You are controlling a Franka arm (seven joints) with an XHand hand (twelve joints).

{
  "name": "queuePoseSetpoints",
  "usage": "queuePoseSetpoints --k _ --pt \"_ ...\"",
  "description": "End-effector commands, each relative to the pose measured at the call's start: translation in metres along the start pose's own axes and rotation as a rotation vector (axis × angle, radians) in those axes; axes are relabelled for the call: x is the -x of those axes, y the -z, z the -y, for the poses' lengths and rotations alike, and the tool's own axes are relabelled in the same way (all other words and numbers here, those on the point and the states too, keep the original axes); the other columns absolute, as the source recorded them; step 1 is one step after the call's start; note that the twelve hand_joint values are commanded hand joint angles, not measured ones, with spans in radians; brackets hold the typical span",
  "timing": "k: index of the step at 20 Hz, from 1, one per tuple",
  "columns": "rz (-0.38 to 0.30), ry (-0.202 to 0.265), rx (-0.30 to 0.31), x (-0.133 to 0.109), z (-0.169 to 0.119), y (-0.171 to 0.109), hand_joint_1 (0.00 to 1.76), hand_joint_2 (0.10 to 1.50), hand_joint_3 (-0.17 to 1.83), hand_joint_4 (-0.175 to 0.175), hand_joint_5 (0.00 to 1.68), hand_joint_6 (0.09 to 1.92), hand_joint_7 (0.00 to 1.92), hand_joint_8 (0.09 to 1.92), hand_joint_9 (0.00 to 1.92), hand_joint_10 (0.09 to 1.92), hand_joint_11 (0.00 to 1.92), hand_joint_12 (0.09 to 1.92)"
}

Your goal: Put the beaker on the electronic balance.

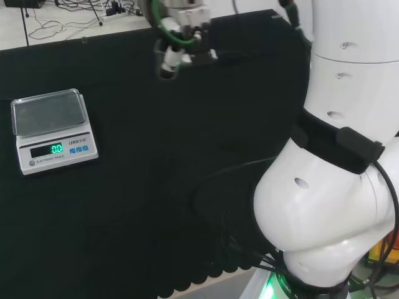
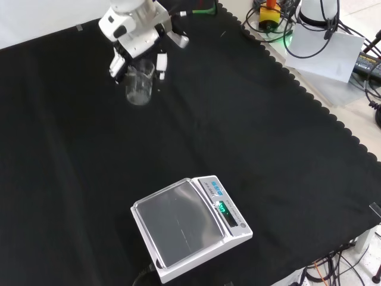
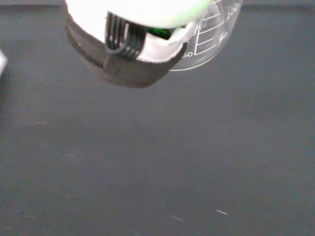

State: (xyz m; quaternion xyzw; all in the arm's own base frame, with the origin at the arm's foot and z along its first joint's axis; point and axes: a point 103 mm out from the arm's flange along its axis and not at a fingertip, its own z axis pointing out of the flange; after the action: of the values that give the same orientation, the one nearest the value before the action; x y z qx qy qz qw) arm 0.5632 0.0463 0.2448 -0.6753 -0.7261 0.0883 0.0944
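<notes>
My hand (image 2: 132,36) hangs over the far part of the bench, near its back edge in the front view, and my fingers (image 2: 161,64) reach down on either side of a clear glass beaker (image 2: 140,83), curled round its upper wall so that I hold it between them. The beaker stands upright with its mouth up, and I see nothing inside it; whether its base touches the black cloth (image 2: 250,131) or hangs just above it I cannot tell. In the wrist view the beaker (image 3: 211,39) sits close against my palm (image 3: 128,54), its printed scale marks facing the camera and bare cloth (image 3: 157,162) lying under it. In the head view my hand (image 1: 177,47) shows near the bench's far edge, with the dark cloth (image 1: 156,187) beneath it. The scale (image 2: 190,229) stands well apart from the beaker, near the front edge of the bench in the front view, with its clear flat pan (image 2: 178,223) bare and its green display lit. In the head view the scale (image 1: 53,131) sits by the bench's left edge, its display toward the near side.
</notes>
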Motion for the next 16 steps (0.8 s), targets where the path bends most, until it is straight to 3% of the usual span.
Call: queuePoseSetpoints --k 1,9,16 --pt "0.037 0.163 -0.031 -0.12 -0.019 0.008 1.16 0.96 0.59 0.028 0.79 1.41 0.78 1.51 1.03 1.23 1.23 0.84" --pt "0.057 0.271 -0.075 -0.205 -0.047 -0.011 1.16 0.94 0.6 0.028 0.8 1.4 0.79 1.5 1.03 1.22 1.23 0.84" --pt "0.061 0.313 -0.108 -0.241 -0.064 -0.027 1.17 0.93 0.62 0.028 0.8 1.39 0.8 1.49 1.04 1.21 1.23 0.84"
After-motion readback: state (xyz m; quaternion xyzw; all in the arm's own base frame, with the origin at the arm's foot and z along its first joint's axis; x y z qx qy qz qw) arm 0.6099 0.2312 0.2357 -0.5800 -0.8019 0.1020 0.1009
